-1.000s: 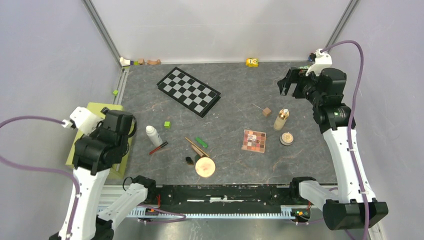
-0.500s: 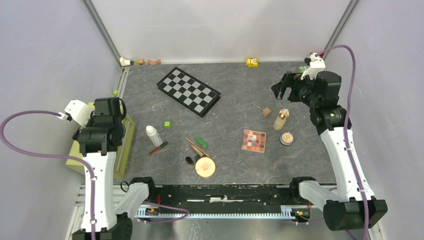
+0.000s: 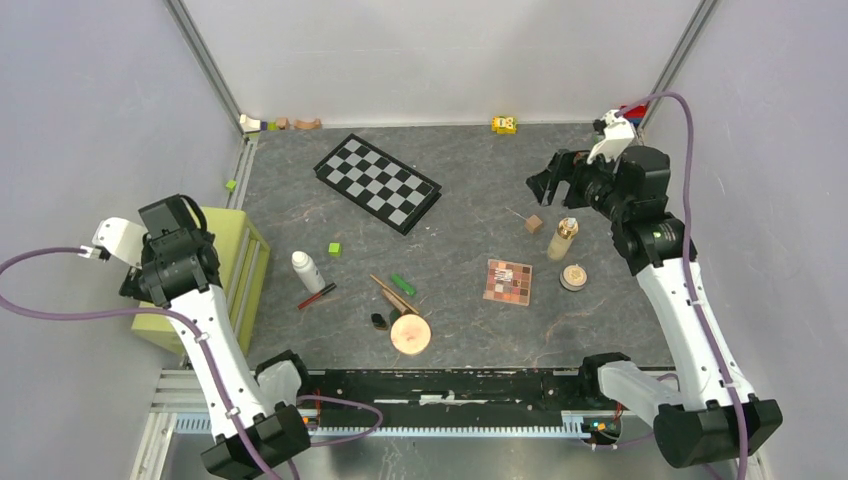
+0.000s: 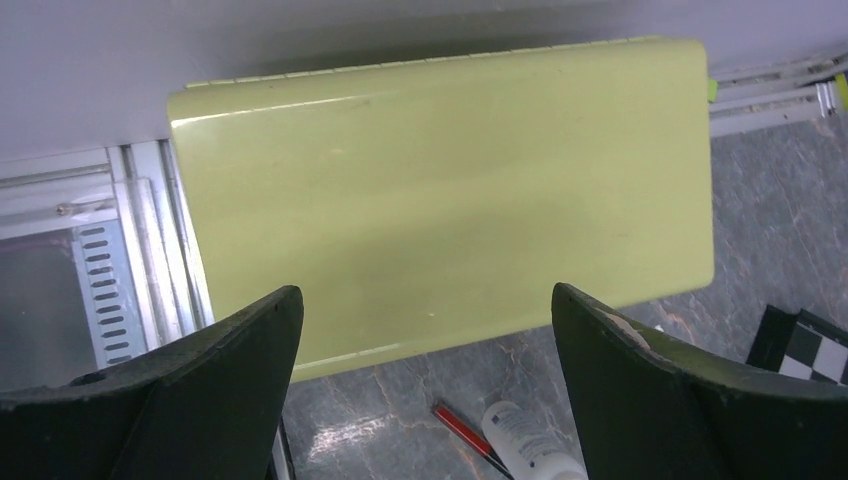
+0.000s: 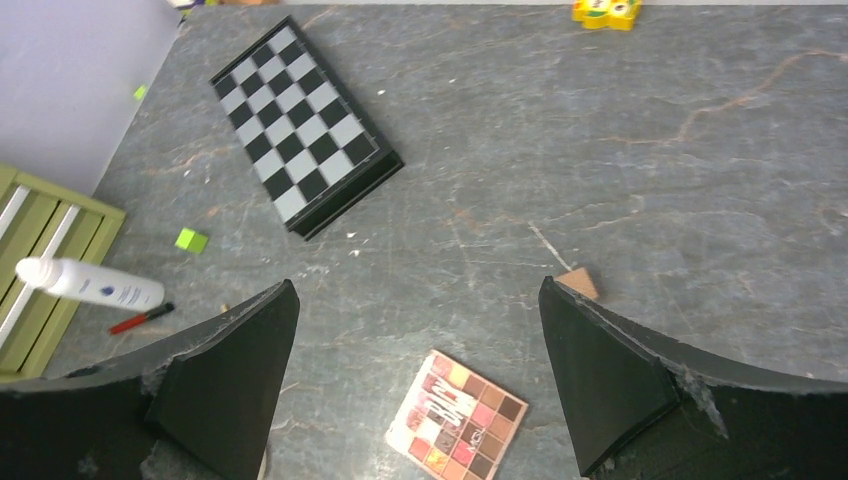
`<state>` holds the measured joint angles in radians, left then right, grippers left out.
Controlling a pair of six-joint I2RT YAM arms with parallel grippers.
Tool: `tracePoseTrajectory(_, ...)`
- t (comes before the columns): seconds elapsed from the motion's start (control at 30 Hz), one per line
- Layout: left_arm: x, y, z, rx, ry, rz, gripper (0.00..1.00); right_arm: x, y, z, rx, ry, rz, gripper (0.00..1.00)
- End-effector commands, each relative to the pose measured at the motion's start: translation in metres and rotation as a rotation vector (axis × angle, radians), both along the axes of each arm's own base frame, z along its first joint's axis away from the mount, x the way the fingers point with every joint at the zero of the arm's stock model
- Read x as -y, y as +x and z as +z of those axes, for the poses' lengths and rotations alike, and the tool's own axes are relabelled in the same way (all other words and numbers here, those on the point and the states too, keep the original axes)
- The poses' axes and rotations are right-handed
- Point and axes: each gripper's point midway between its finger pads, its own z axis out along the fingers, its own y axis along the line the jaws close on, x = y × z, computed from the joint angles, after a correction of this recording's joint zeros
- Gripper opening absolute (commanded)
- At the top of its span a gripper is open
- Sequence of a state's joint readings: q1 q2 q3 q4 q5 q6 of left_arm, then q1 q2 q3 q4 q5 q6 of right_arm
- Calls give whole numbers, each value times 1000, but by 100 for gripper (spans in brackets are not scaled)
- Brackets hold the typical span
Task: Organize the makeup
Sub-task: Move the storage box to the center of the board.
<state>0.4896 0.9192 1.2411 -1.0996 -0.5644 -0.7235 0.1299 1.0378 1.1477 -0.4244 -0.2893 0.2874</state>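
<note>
— Left gripper (image 4: 425,292)?
— Fingers spread wide, empty, above the green box (image 4: 440,190) at nine o'clock; white bottle (image 3: 306,271) and red pencil (image 3: 316,296) near it
— Right gripper (image 5: 417,283)?
— Wide too, empty, at two o'clock; palette (image 3: 508,282) at four

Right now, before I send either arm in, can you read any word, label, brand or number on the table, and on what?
Nothing can be quoted; no text is legible in any view.
white bottle: small dark print on its side, too small to read.
eyeshadow palette: marks across the pans that may be lettering, too blurred to read.
chequered board: plain squares, no writing seen.
green box: no label visible.
</note>
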Motion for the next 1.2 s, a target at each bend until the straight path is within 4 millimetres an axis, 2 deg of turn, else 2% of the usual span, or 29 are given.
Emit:
tracePoseTrajectory(0.0, -11, -9, 2, 12, 34, 27, 100, -26, -7, 10, 22, 16, 83, 97)
tracePoseTrajectory(0.17, -16, -27, -13, 6, -7, 102, 100, -44, -16, -8, -10, 4, 117, 97)
tracePoseTrajectory(0.37, -23, -58, -11, 11, 35, 227, 100, -72, -28, -21, -42, -8, 199, 97)
tracePoseTrajectory(0.47, -24, -65, -15, 1, 29, 254, 100, -84, -34, -24, -49, -14, 237, 97)
tracePoseTrajectory(0.63, -28, -67, -30, -14, 2, 271, 100, -93, -40, -22, -31, -56, 257, 97)
tracePoseTrajectory(0.9, -45, -79, -43, -35, -2, 330, 100, -105, -45, -23, -23, -95, 294, 97)
tracePoseTrajectory(1.1, -54, -72, -60, -19, -20, 330, 100, -110, -44, -21, -20, -111, 308, 98)
tracePoseTrajectory(1.17, -57, -61, -60, 21, -11, 284, 100, -109, -43, -20, -17, -116, 305, 97)
